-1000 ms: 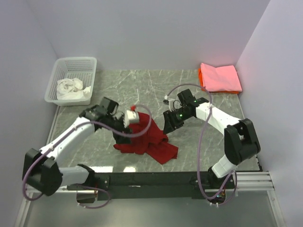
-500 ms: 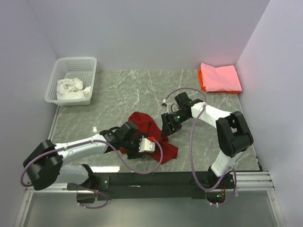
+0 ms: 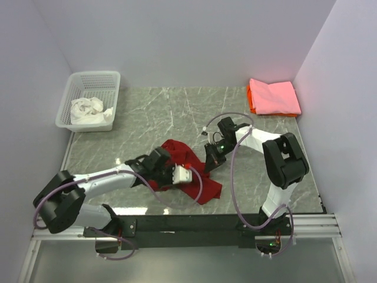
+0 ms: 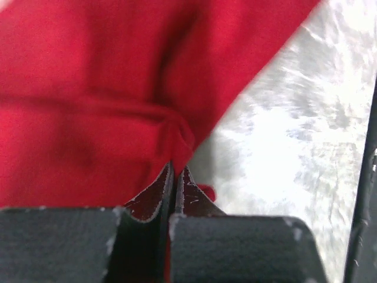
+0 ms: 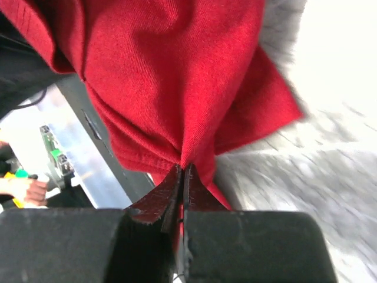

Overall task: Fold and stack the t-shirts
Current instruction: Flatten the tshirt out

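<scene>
Red t-shirt (image 3: 206,187) stretches diagonally from far-left to near-right.

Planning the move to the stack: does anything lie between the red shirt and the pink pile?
Nothing visible: the table between the red shirt and pink pile is bare, except the right gripper holding the shirt.

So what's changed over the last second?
The left gripper came down onto the red shirt and closed on a fold. The right gripper barely shifted and has now closed on the shirt too. The basket, the white shirt inside it and the pink-on-orange pile stayed put.
</scene>
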